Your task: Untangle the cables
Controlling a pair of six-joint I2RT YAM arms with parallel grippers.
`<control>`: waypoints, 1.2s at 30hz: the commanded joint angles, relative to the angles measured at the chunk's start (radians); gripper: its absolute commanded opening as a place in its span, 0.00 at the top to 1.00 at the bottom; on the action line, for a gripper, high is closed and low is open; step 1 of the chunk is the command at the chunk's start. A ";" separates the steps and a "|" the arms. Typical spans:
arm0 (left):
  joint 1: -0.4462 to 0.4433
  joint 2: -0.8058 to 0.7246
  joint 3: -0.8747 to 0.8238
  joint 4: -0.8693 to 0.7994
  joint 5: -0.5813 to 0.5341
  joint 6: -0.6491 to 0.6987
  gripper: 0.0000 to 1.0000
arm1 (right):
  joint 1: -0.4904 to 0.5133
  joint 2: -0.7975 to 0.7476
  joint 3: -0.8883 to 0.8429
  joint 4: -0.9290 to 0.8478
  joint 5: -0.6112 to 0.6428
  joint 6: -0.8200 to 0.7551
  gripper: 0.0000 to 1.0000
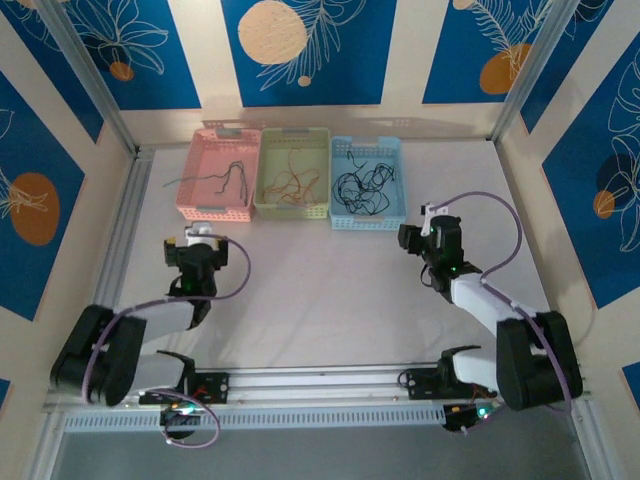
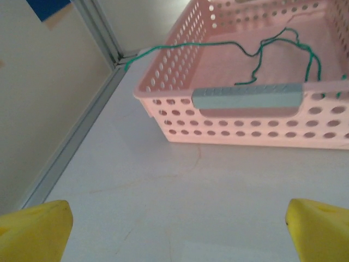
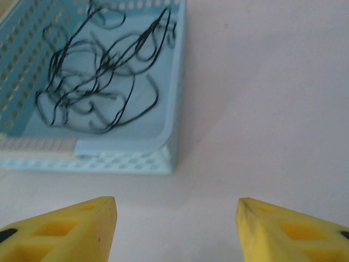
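Left fingers [image 2: 32,232] spread wide before the pink basket [image 2: 163,112] — right fingers [image 3: 60,229] apart, empty, near the black cables [image 3: 102,76].

The top camera looks steeply down from the near side, taking in the whole bench [image 1: 320,300]. The left wrist camera sits low and close, facing the pink basket [image 2: 245,128]. The right wrist camera looks closely down at the blue basket [image 3: 120,146]; both baskets also appear from above.
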 commanded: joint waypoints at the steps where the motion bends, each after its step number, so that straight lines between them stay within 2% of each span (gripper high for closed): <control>1: 0.047 0.107 -0.013 0.311 0.165 0.062 0.00 | -0.035 0.097 -0.003 0.181 0.070 -0.034 0.44; 3: 0.104 0.217 -0.005 0.395 0.262 0.032 0.00 | -0.043 0.164 -0.057 0.394 0.055 -0.107 0.44; 5: 0.109 0.284 0.000 0.451 0.290 0.044 0.00 | -0.087 0.241 -0.082 0.512 -0.020 -0.079 0.48; 10: 0.149 0.246 0.095 0.191 0.378 0.002 0.00 | -0.106 0.272 -0.066 0.500 -0.026 -0.057 0.45; 12: 0.182 0.248 0.103 0.183 0.415 -0.017 0.00 | -0.107 0.269 -0.064 0.488 -0.029 -0.056 0.44; 14: 0.181 0.243 0.100 0.182 0.416 -0.018 0.00 | -0.106 0.266 -0.064 0.481 -0.027 -0.056 0.01; 30: 0.181 0.243 0.099 0.182 0.417 -0.016 0.00 | -0.103 0.267 -0.060 0.480 -0.028 -0.060 0.01; 31: 0.182 0.243 0.099 0.182 0.418 -0.016 0.00 | -0.107 0.269 -0.056 0.475 -0.048 -0.062 0.01; 34: 0.181 0.243 0.099 0.181 0.417 -0.016 0.00 | -0.144 0.271 -0.027 0.414 -0.246 -0.094 0.01; 36: 0.182 0.242 0.099 0.181 0.417 -0.016 0.00 | -0.143 0.270 -0.030 0.424 -0.244 -0.096 0.01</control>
